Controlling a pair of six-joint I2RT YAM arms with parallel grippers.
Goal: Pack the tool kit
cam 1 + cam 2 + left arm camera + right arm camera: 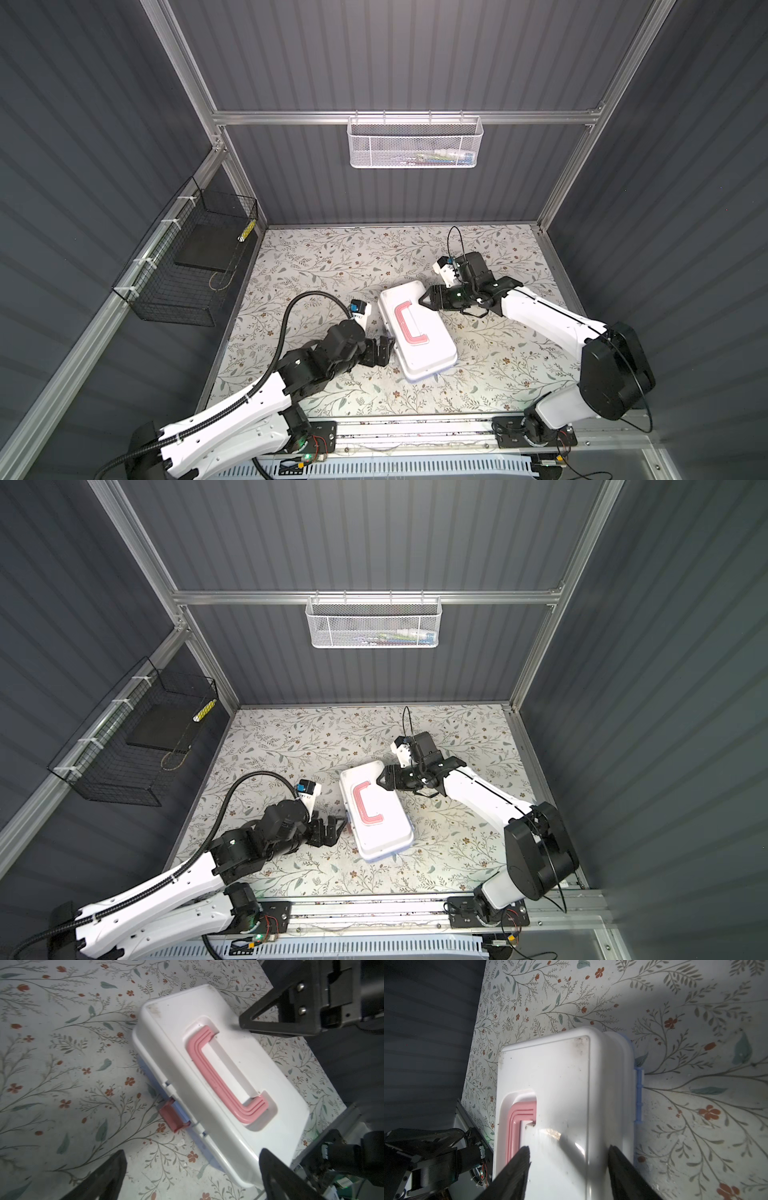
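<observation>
White plastic tool kit point(417, 330) lies closed on the desk point(316, 266), packing seemingly done; its red latch point(173, 1119) looks unfastened. Beside it the left fingers point(108, 1178) gape; the right fingers point(512, 1172) spread open over the lid point(550, 1068).

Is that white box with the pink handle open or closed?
Closed: the tool kit's lid lies fully down, handle folded flat. The red latch seems flipped outward.

No legible text anywhere
</observation>
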